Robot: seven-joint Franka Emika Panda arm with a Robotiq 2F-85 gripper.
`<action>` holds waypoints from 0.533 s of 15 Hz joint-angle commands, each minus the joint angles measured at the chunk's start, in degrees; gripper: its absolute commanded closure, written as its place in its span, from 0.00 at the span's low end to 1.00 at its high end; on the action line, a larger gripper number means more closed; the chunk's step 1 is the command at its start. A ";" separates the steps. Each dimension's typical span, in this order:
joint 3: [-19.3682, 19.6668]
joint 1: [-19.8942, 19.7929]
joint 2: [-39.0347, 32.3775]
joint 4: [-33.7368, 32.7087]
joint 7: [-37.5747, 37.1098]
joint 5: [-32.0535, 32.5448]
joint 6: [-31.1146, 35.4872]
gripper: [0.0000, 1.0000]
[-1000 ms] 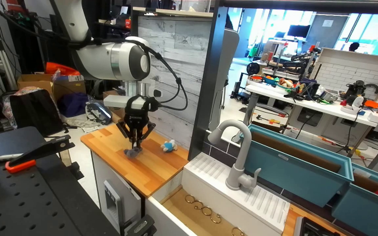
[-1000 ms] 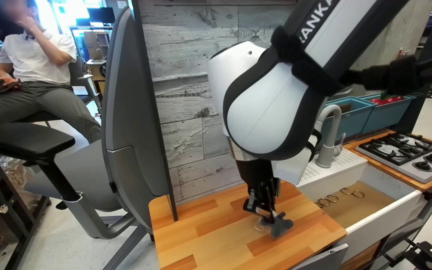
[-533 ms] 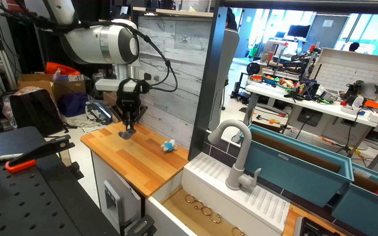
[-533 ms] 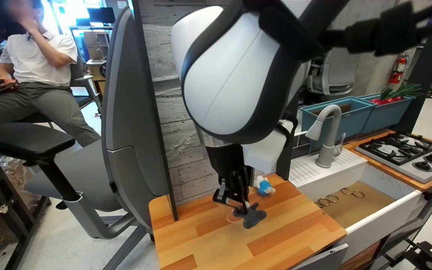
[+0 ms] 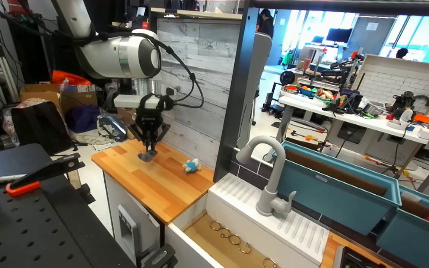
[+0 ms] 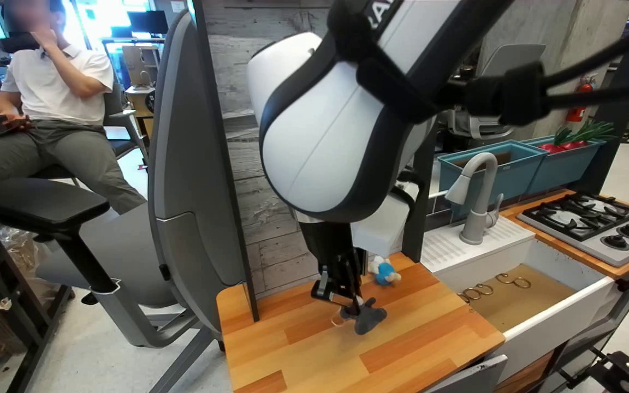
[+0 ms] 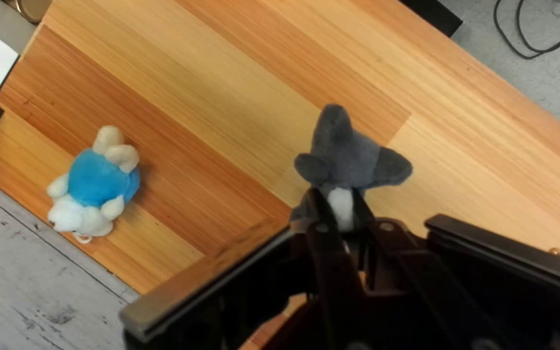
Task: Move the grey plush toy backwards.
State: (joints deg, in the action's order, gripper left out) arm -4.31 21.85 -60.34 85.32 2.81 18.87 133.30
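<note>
The fingers (image 7: 321, 214) are pinched nearly together on the grey plush toy (image 7: 345, 155), its dark lobes splayed past the tips. The toy appears to hang just above the table (image 5: 169, 190). In an exterior view the arm (image 5: 104, 57) slopes in from the upper left, its end pointing straight down. A blue-and-white plush (image 7: 97, 180) lies well apart, near the wood-grain panel (image 5: 203, 52).

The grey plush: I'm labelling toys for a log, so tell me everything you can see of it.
The grey plush looks soft and lumpy, with stubby, rounded, partly darker limbs or ears. The gripper pinches it, a white patch showing between the fingertips, the limbs sticking out beyond. It seems to hang just above the wooden counter, apart from the blue toy. The gripper hides part of it.
</note>
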 commanded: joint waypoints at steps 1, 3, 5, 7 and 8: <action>0.32 0.29 -2.85 -4.07 2.36 0.59 -2.59 0.97; 0.46 0.32 -3.90 -5.56 3.48 0.91 -2.42 0.97; 0.47 0.21 -4.33 -6.09 4.56 0.98 -2.18 0.97; 0.67 0.49 -4.99 -7.38 5.33 1.18 -2.51 0.94; 0.63 0.60 -5.15 -7.95 5.62 1.10 -3.03 0.97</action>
State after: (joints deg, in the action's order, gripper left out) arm -3.88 21.85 -63.71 81.39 6.92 19.10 133.09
